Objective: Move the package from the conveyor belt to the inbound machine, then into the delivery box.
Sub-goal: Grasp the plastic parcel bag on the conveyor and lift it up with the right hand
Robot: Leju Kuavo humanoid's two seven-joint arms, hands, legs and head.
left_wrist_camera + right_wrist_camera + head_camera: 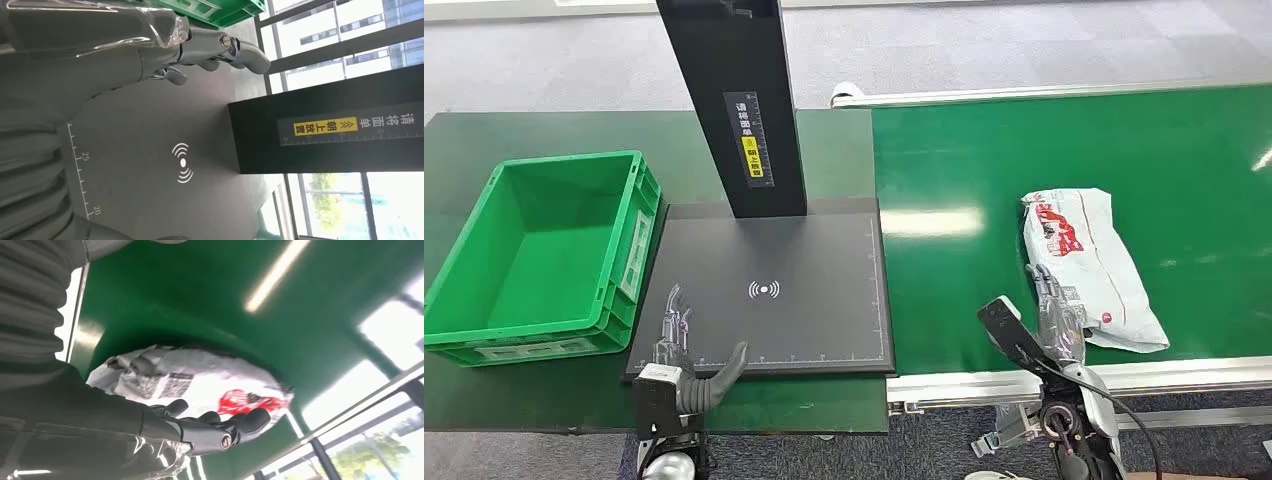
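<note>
The package (pixel 1092 258) is a white plastic mailer with red print, lying flat on the green conveyor belt (pixel 984 170). My right hand (pixel 1055 318) is at its near left edge with fingers stretched out, and nothing is gripped. In the right wrist view the fingers (pixel 235 424) reach alongside the package (pixel 200 382); I cannot tell whether they touch it. My left hand (pixel 678 335) hovers open over the front left corner of the inbound machine's black plate (pixel 804 270). The wrist view shows that left hand (pixel 150 55) spread above the plate (pixel 150 155).
The green delivery box (pixel 629 195) stands left of the plate, its rim (pixel 220 10) close to my left fingers. The machine's black column (pixel 744 100) rises at the plate's far edge. The belt's metal rail (pixel 984 385) runs along its near side.
</note>
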